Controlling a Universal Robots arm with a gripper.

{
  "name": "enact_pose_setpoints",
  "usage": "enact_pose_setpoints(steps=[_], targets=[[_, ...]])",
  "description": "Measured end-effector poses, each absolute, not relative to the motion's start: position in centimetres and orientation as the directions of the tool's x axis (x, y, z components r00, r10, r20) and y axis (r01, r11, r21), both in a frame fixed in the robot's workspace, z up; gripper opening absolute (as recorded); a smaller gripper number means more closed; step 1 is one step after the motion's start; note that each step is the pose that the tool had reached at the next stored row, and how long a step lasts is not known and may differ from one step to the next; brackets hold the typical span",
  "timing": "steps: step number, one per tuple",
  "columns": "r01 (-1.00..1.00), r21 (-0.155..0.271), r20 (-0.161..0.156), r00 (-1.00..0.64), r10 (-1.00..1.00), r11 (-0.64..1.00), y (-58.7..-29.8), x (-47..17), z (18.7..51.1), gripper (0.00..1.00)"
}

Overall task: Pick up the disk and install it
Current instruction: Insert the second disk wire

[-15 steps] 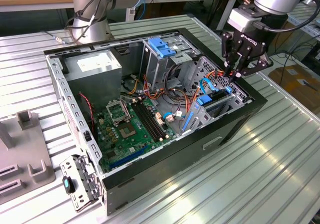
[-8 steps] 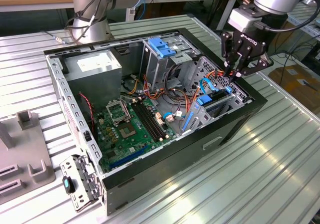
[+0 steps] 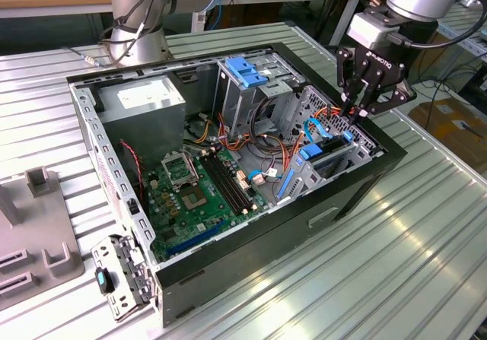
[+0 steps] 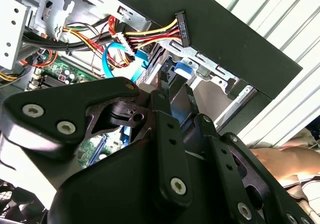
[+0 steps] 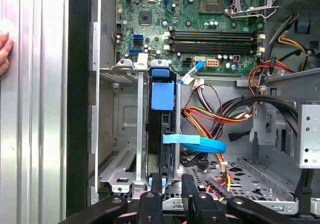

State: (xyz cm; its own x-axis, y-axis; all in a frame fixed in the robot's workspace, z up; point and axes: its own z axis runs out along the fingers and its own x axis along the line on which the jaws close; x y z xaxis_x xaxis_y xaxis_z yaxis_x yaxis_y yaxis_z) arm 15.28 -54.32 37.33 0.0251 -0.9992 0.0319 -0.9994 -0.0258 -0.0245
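Hovering over the front corner of the open computer case (image 3: 251, 173), the claw (image 3: 358, 110) in the exterior view sits low at the drive bay on the exterior view's right, its fingers drawn close together with their tips still above and short of the disk (image 3: 329, 157), which stands on edge in the bay with its blue side rails showing; the tips neither pinch it nor rest against it. The case lies on its side on the ribbed metal surface (image 3: 426, 226), with the motherboard (image 3: 202, 195) exposed, the grey power supply box (image 3: 144, 104) toward the back and the grey cage with its blue latch (image 3: 247, 70) beside it. In the second wrist view, the fingers (image 4: 167, 91) appear narrowed with nothing between them and a blue rail piece just beyond, next to the bay's metal frame, and a person's hand (image 4: 285, 159) rests outside the case. In the first wrist view, the disk (image 5: 162, 134) sits upright, deep in the slot of the bay (image 5: 120, 134), its blue tab at the far end, a blue flat cable (image 5: 197, 143) lying across it, and the fingertips (image 5: 156, 181) short of its near edge. By my judgement the pick-up is done and the disk is largely seated; any final push home seems to remain.
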Motion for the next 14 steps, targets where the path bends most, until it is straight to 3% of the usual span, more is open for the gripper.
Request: enact_pose_setpoints(steps=[14], targets=[[-0.986,-0.034,0.032,0.164,-0.986,-0.165,-54.32,15.76,37.33,0.30]])
